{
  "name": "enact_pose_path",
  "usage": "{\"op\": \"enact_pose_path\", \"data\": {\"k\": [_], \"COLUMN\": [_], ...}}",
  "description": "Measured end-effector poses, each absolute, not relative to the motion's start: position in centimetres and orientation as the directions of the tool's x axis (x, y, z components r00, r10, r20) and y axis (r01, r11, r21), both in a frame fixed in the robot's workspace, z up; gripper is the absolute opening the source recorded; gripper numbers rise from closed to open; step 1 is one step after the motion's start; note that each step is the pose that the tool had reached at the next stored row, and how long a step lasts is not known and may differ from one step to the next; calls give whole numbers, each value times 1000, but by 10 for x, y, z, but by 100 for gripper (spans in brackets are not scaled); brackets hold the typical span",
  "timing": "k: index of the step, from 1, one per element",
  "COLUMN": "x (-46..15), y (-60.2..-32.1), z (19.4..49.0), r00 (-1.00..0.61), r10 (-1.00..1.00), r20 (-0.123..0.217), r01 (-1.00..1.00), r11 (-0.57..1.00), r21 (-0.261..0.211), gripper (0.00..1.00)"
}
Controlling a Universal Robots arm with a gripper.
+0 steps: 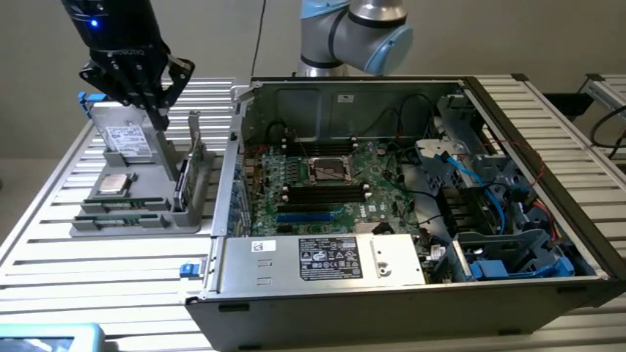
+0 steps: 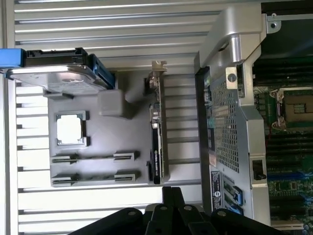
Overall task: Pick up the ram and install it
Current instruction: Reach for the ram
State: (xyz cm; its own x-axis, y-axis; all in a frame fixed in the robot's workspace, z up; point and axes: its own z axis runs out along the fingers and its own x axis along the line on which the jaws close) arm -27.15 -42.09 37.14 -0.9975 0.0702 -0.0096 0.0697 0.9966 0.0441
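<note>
The black two-finger gripper (image 1: pixel 157 116) hangs at the exterior view's upper left with its jaws pressed together on nothing, above the silver hard drive (image 1: pixel 127 136) at the far end of the grey moulded tray (image 1: pixel 146 226).

The long thin green ram stick (image 1: pixel 122 200) stands on edge in a holder at the tray's near end, lower left of the frame, well apart from the gripper. A second like stick (image 1: pixel 117 218) sits just beside it.

Its long axis runs left to right across the frame, roughly parallel to the long black motherboard slots (image 1: pixel 323 193), so little turning seems needed. To reach well, I judge the jaws must open first, straddle the thin faces at mid-length, and descend squarely to avoid the neighbour.
</note>
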Motion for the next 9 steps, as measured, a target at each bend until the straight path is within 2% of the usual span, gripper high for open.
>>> {"op": "enact_pose_path", "data": {"k": [9], "x": [-304], "y": [-426], "z": [361], "r00": [-998], "r10": [70], "r20": [-7], "r01": [70], "r11": [997], "r21": [43], "gripper": [11]}}
